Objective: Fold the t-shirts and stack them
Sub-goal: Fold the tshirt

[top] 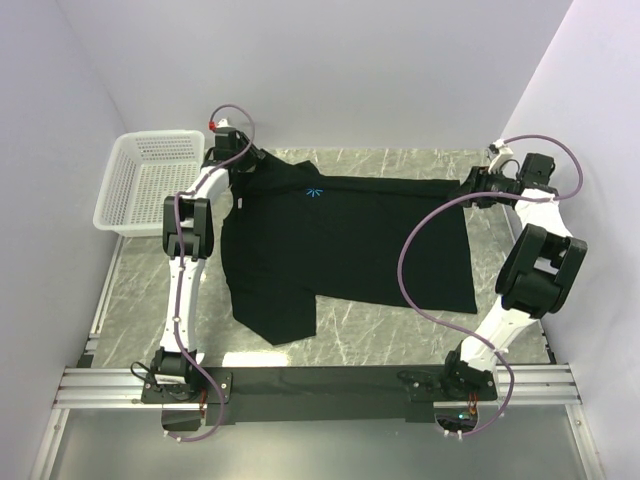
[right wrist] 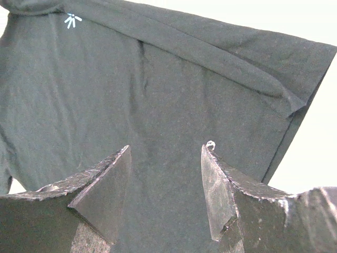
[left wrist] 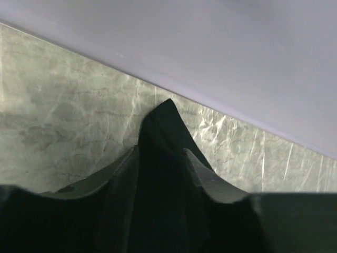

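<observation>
A black t-shirt lies spread on the marble table, its collar toward the left and its hem toward the right. One sleeve points to the near side. The far edge is folded back over the body in a long band, and the small light-blue logo sits just near of that band.

My left claw is at the far-left end of the shirt, by the collar and shoulder, with the white mesh basket just to its left. From my left wrist, a ridge of black cloth rises between my two fingers and fills the gap, coming to a point against the pale wall. Both fingers appear to touch the cloth, but the view is dark. I cannot tell whether they are truly clamped on it or only flanking it.

My right claw is at the far-right corner of the shirt, at the hem end of the folded band. From my right wrist its fingers stand well apart with nothing gripped. The flat shirt shows through the gap, and the folded band runs across beyond my fingertips.
</observation>
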